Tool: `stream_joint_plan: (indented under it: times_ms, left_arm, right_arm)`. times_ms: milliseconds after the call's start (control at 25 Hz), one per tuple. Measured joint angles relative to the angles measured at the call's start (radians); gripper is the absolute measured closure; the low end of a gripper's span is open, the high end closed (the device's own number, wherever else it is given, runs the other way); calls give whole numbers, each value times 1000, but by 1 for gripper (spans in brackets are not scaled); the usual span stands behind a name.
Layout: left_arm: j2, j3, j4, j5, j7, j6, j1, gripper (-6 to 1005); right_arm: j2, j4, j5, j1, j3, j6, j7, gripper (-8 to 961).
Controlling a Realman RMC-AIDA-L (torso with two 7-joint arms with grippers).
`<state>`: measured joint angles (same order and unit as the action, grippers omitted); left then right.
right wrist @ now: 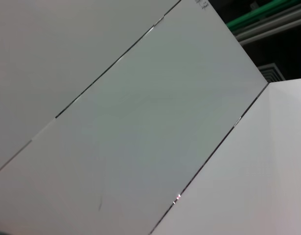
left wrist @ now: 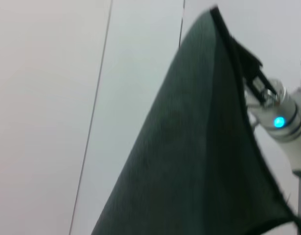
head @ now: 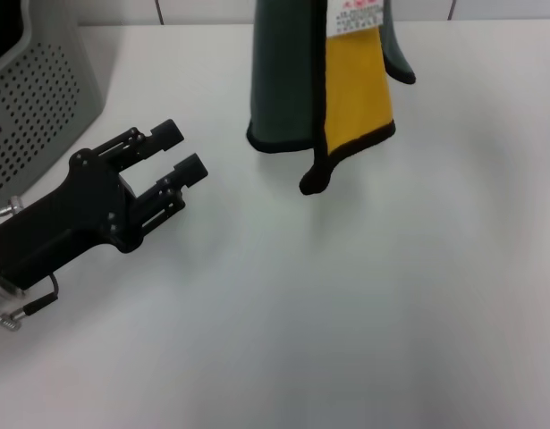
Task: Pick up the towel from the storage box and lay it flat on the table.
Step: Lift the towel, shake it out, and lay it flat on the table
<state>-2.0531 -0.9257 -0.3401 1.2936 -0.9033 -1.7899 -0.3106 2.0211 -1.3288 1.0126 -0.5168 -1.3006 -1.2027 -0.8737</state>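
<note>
At the far left edge of the head view you have the grey perforated storage box (head: 42, 98), partly out of frame. Just below it, lower left, the left tool (head: 172, 174) is held well above the bench (head: 346, 313), fingers spread to a moderate gap, holding nothing.

Upper centre: the towel (head: 319, 89) hangs in a vertical drape, dark grey-green face on its left part, yellow face on its right, white label (head: 355, 16) at the top edge of the frame. Its black-piped lower hem hangs well above the bench. The left wrist view shows the same drape (left wrist: 189, 147) and, at its right edge, a black tool (left wrist: 253, 73) on the right arm's wrist (left wrist: 282, 122) at the cloth's top corner. The right tool is closed on it, holding the towel up.

Risks, as judged:
- Straight descent would pile the cloth on itself; a sideways drag is needed.
- A one-corner hold leaves the towel folded, so the yellow flap may stay doubled.
- Early release drops it crumpled.
</note>
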Motion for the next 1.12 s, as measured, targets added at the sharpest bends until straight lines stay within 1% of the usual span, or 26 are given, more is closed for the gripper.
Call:
stream_joint_plan:
  times_ms: [120,240,440,640,800,1120]
  left_arm:
    - [-6,17,0,-3,-66,-4,-2,498]
    - [-10,16,2,2,-139,-6,-26,486]
    - [-28,-3,6,29,-195,-24,-64,485]
    - [-33,-5,9,76,-243,-22,-95,486]
    - [-34,-3,27,88,-247,1,-107,486]
    - [-39,0,81,78,-218,94,-129,488]
  right_arm:
    - [2,13,0,12,-10,0,27,946]
    - [4,50,1,9,-26,3,53,946]
    - [5,143,-5,-28,-33,8,81,946]
    - [6,233,-30,-72,-34,2,113,946]
    - [7,266,-32,-93,-35,-11,120,946]
    - [7,274,-44,-105,-46,-22,122,946]
